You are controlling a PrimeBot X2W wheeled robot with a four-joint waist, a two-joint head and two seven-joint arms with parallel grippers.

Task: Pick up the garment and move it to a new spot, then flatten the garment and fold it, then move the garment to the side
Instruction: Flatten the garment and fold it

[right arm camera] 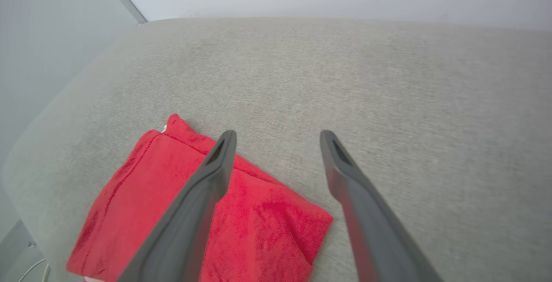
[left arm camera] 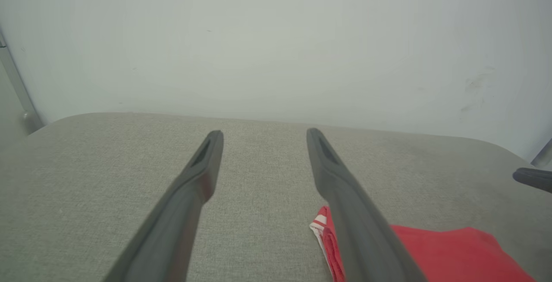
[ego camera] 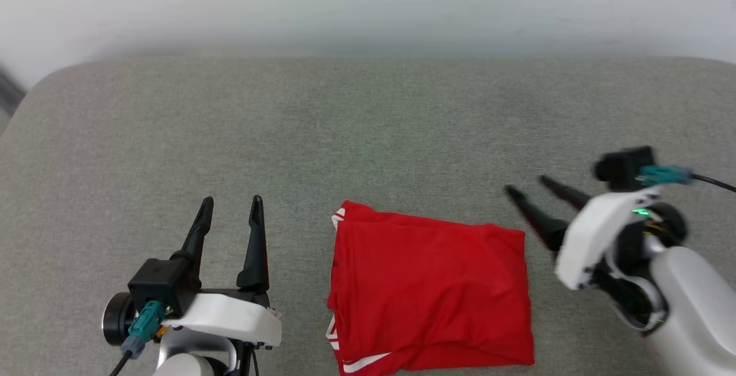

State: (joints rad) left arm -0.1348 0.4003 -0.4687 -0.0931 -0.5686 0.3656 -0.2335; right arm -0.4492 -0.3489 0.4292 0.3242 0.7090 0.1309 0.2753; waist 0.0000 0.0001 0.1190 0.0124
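so, the garment lay folded into a compact red rectangle near the front of the grey padded surface, white trim showing along its left edge. the right gripper hovered just beside its far right corner, fingers spread wide and empty. the left gripper stood off to the left, equally wide, holding nothing. judged: fold done, move to the side not yet made, hence both clear of the cloth.

It looks like a bare, lab-like test space. A grey fabric-covered tabletop with rounded corners stands against a plain white wall just behind it, and the wall is faintly scuffed in places.
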